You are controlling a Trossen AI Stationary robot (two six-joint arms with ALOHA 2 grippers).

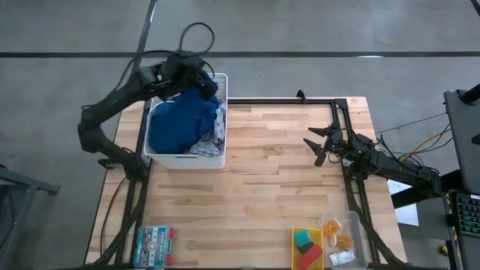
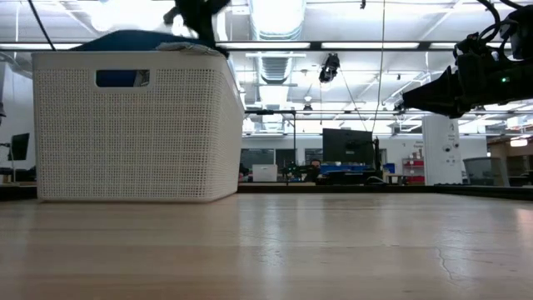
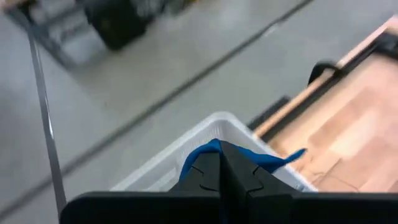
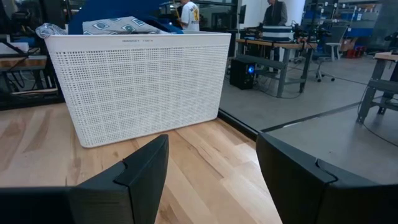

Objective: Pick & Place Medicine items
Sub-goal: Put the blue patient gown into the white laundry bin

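My left claw (image 1: 204, 84) hangs over the far corner of the white basket (image 1: 161, 156), pressed together on blue cloth (image 1: 180, 120). My right claw (image 1: 318, 145) hovers spread and empty above the table's (image 1: 255, 187) right side. The small white carton (image 1: 341, 258) and orange pieces (image 1: 343, 242) sit in a clear tray (image 1: 355, 222) at the near right corner.

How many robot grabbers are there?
2. The left gripper, shut, is up over the white basket of blue cloth. The right gripper, open and empty, hangs above the table's right side.
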